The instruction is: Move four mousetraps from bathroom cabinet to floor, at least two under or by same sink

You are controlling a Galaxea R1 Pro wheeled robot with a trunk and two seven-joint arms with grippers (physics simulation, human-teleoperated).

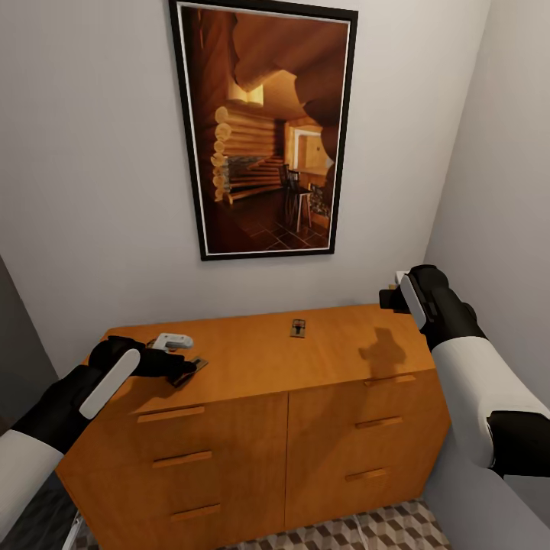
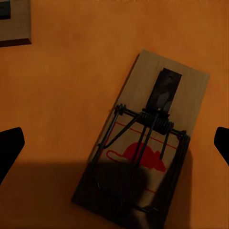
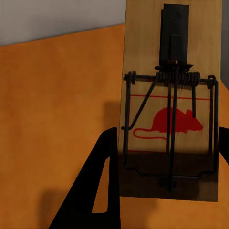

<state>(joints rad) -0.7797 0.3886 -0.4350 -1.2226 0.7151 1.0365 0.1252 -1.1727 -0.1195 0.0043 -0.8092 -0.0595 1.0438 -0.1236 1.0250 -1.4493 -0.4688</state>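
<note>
The orange-brown cabinet (image 1: 252,359) stands against the wall under a picture. One mousetrap (image 1: 298,328) lies at the middle back of its top. Another mousetrap (image 1: 195,367) (image 2: 148,138) lies flat near the left front edge, and my left gripper (image 1: 177,368) (image 2: 114,148) hovers over it, open, a dark fingertip (image 2: 10,150) on each side. My right gripper (image 1: 396,294) (image 3: 164,176) is raised above the cabinet's right end, shut on a third mousetrap (image 3: 171,95) with a red mouse print. A strip of patterned bathroom floor (image 1: 367,531) shows at the cabinet's foot. The bathroom sink is out of view.
A pale flat piece is part of my left gripper; a tan board's corner (image 2: 14,24) shows in the left wrist view. A framed picture (image 1: 263,126) hangs above. A grey wall (image 1: 496,191) closes in at the right, close to my right arm.
</note>
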